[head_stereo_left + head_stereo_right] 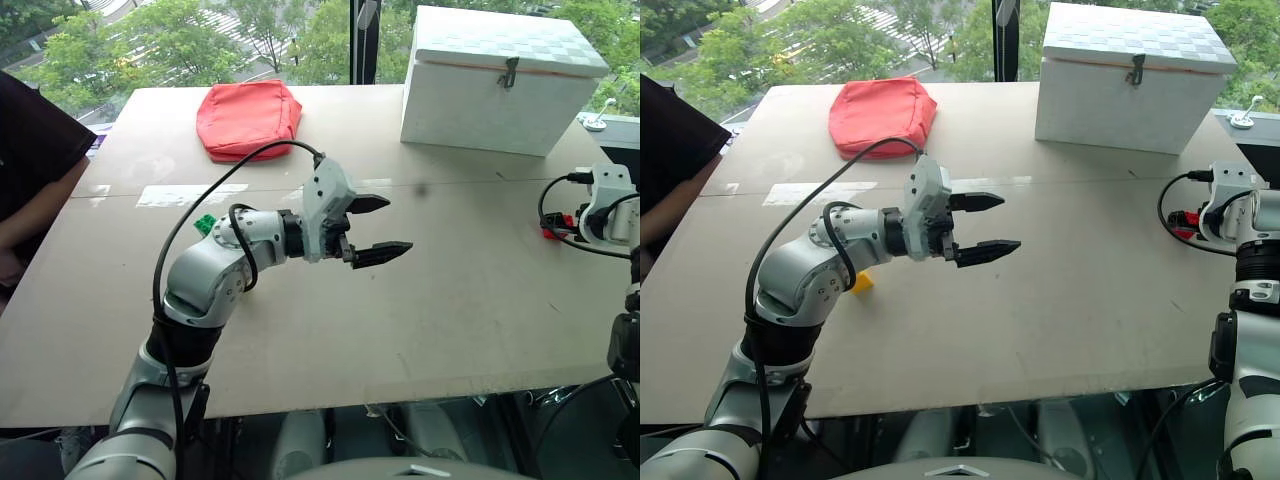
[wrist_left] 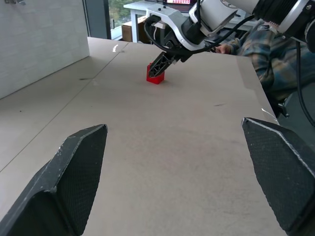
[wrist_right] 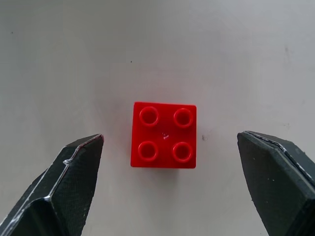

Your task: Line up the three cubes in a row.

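on the far left edge of the table [image 1: 300,350] a person's arm [image 1: 30,215] rests, dark sleeve above it. near the back left lies a red pouch [image 1: 248,118], not part of the job.

next comes the left gripper [image 1: 372,228], held above the middle of the table and pointing sideways toward the robot's right. its jaws are spread fully wide and hold nothing; it looks parked in the air, out of the way, probably waiting its turn.

partly hidden behind that arm sit two bricks. a green brick [image 1: 204,225] peeks out by the elbow in the left eye view, and a yellow brick [image 1: 862,283] shows just under the forearm in the right eye view. too little of either shows to tell which way they face.

at the back right stands a big white box [image 1: 500,80] with a latch, lid down.

by the right edge of the table the right gripper [image 3: 170,147] hangs over the red brick [image 3: 164,134], angled down at it. its jaws are wide apart, one black finger either side of the brick, neither touching it; nothing is held. this straddling looks like the setup for a grasp.

the red brick sits flat on the table, studs up, four studs in a square. it is about as wide as it is long, so it has no clear long axis; its sides run nearly square to the line between the fingers, with a very slight twist. it lies well apart from the green and yellow bricks, so no row is formed yet.
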### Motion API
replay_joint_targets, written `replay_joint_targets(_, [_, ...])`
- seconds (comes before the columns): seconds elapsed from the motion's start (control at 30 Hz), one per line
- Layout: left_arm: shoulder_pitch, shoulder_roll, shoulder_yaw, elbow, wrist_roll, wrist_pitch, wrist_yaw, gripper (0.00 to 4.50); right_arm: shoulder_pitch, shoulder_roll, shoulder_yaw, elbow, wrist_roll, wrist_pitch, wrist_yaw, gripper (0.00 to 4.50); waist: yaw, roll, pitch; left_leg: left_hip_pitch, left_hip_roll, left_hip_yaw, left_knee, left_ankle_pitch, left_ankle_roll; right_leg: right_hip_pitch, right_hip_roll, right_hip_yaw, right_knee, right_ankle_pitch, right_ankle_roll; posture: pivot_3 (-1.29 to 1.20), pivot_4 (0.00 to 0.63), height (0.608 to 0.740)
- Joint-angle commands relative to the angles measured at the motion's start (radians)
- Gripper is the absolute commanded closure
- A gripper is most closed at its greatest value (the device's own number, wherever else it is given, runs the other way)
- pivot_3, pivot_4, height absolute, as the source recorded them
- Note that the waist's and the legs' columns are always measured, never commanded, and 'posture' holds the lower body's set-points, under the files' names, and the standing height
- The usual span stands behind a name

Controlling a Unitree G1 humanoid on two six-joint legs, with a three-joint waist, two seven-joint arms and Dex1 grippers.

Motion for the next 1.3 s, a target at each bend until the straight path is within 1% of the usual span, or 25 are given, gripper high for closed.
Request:
replay_joint_targets(0.03, [0.002,0.003,0.025,-0.04,-0.013,-0.029,-0.02,0.0,-0.041,-0.016,0.017,0.038,-0.019,-0.053,0.027,0.76,0.0,0.0,0.0,0.0,0.0,0.0,0.0,0.0,0.0,0.0,0.0,0.0,0.0,0.0,0.0,0.0,0.15,0.74])
replay_joint_targets(0.07, [0.003,0.002,0.028,-0.042,-0.013,-0.031,-0.021,0.0,-0.046,-0.016,0.025,0.049,-0.02,-0.058,0.039,1.15,0.0,0.0,0.0,0.0,0.0,0.0,0.0,0.0,0.0,0.0,0.0,0.0,0.0,0.0,0.0,0.0,0.15,0.74])
replay_joint_targets(0.17, [0.004,-0.001,0.033,-0.044,-0.014,-0.033,-0.02,0.0,-0.056,-0.012,0.042,0.089,-0.031,-0.083,0.062,2.59,0.0,0.0,0.0,0.0,0.0,0.0,0.0,0.0,0.0,0.0,0.0,0.0,0.0,0.0,0.0,0.0,0.15,0.74])
replay_joint_targets(0.23, [0.005,-0.002,0.036,-0.046,-0.015,-0.034,-0.018,0.0,-0.061,-0.014,0.053,0.108,-0.037,-0.098,0.076,3.16,0.0,0.0,0.0,0.0,0.0,0.0,0.0,0.0,0.0,0.0,0.0,0.0,0.0,0.0,0.0,0.0,0.15,0.74])
replay_joint_targets(0.3, [0.008,0.002,0.04,-0.054,-0.018,-0.033,-0.019,0.0,-0.059,-0.023,0.069,0.103,-0.037,-0.098,0.111,3.16,0.0,0.0,0.0,0.0,0.0,0.0,0.0,0.0,0.0,0.0,0.0,0.0,0.0,0.0,0.0,0.0,0.15,0.74])
replay_joint_targets(0.37, [0.019,0.01,0.054,-0.066,-0.024,-0.032,-0.018,0.0,-0.04,-0.042,0.094,0.048,-0.033,-0.097,0.17,3.16,0.0,0.0,0.0,0.0,0.0,0.0,0.0,0.0,0.0,0.0,0.0,0.0,0.0,0.0,0.0,0.0,0.15,0.74])
replay_joint_targets(0.43, [0.049,0.021,0.094,-0.094,-0.048,-0.029,-0.014,0.0,0.007,-0.07,0.129,-0.112,0.011,-0.13,0.312,3.16,-0.001,0.001,0.0,0.0,0.0,0.0,0.0,0.0,0.0,0.0,0.0,0.0,0.0,0.0,0.0,0.0,0.15,0.74])
replay_joint_targets(0.5, [0.099,0.038,0.155,-0.136,-0.08,-0.015,0.005,0.0,0.075,-0.109,0.179,-0.342,0.079,-0.177,0.494,3.16,-0.002,0.002,0.001,0.0,0.001,0.0,0.0,0.0,0.0,-0.001,0.0,0.0,0.0,0.0,0.0,0.0,0.15,0.74])
replay_joint_targets(0.57, [0.171,0.069,0.234,-0.193,-0.097,-0.014,0.032,0.0,0.129,-0.094,0.176,-0.543,0.186,-0.234,0.642,3.16,-0.009,0.003,0.002,0.0,0.001,-0.001,-0.001,0.0,0.0,-0.002,0.002,0.001,0.0,0.0,0.0,0.0,0.15,0.74])
replay_joint_targets(0.6, [0.209,0.08,0.284,-0.222,-0.109,-0.021,0.051,0.0,0.134,-0.092,0.215,-0.607,0.19,-0.274,0.692,3.16,-0.014,0.003,0.002,0.001,0.002,-0.004,-0.001,0.0,0.0,-0.002,0.005,0.003,0.0,0.0,0.0,0.0,0.15,0.74])
replay_joint_targets(0.67, [0.281,0.115,0.377,-0.275,-0.158,0.004,0.073,0.0,0.101,-0.065,0.295,-0.647,0.193,-0.305,0.77,3.16,-0.022,0.003,0.002,0.002,0.003,-0.008,-0.001,0.0,0.0,-0.002,0.007,0.003,0.001,0.0,0.0,0.0,0.15,0.74])
replay_joint_targets(0.73, [0.348,0.178,0.451,-0.317,-0.222,0.049,0.052,0.0,0.049,-0.035,0.398,-0.635,0.159,-0.357,0.848,3.16,-0.022,0.003,0.002,0.002,0.004,-0.01,-0.001,0.0,0.0,-0.001,0.009,0.001,0.001,0.0,0.0,0.0,0.15,0.74])
replay_joint_targets(0.8, [0.416,0.246,0.531,-0.354,-0.34,0.115,0.024,0.0,0.003,-0.003,0.527,-0.578,0.071,-0.502,0.937,3.16,-0.022,0.003,0.002,0.002,0.004,-0.011,-0.001,0.0,-0.001,-0.001,0.01,0.002,0.002,-0.001,0.001,0.0,0.15,0.74])
replay_joint_targets(0.83, [0.45,0.275,0.563,-0.374,-0.376,0.135,0.019,0.0,-0.019,0.022,0.581,-0.525,0.025,-0.581,0.967,3.16,-0.021,0.003,0.002,0.002,0.004,-0.01,0.0,0.0,-0.001,-0.001,0.01,0.002,0.002,-0.003,-0.002,0.0,0.15,0.74])
replay_joint_targets(0.9, [0.504,0.317,0.606,-0.406,-0.415,0.15,0.019,0.0,-0.056,0.07,0.65,-0.408,-0.043,-0.694,1.005,3.16,-0.017,0.002,0.002,0.002,0.004,-0.01,0.001,0.001,-0.002,0.0,0.009,0.003,0.002,-0.003,-0.003,0.0,0.15,0.74])
replay_joint_targets(1.0, [0.546,0.349,0.629,-0.437,-0.436,0.146,0.032,0.0,-0.1,0.13,0.683,-0.253,-0.103,-0.806,1.025,3.16,-0.003,0.002,0.003,0.001,0.003,-0.009,0.003,0.001,-0.003,0.0,0.008,0.006,0.001,-0.002,-0.004,0.0,0.15,0.74])
replay_joint_targets(1.07, [0.57,0.358,0.64,-0.452,-0.448,0.143,0.046,0.0,-0.12,0.153,0.69,-0.185,-0.134,-0.854,1.039,3.16,0.005,0.002,0.003,0.001,0.002,-0.008,0.003,0.001,-0.003,0.0,0.007,0.008,0.001,-0.001,-0.007,0.0,0.15,0.74])
replay_joint_targets(1.3, [0.639,0.376,0.681,-0.482,-0.485,0.136,0.081,0.0,-0.154,0.192,0.688,-0.089,-0.191,-0.907,1.073,3.16,0.001,0.002,0.003,0.001,0.002,-0.006,0.001,0.004,-0.007,-0.001,0.009,0.008,0.0,-0.001,-0.007,0.0,0.15,0.74])
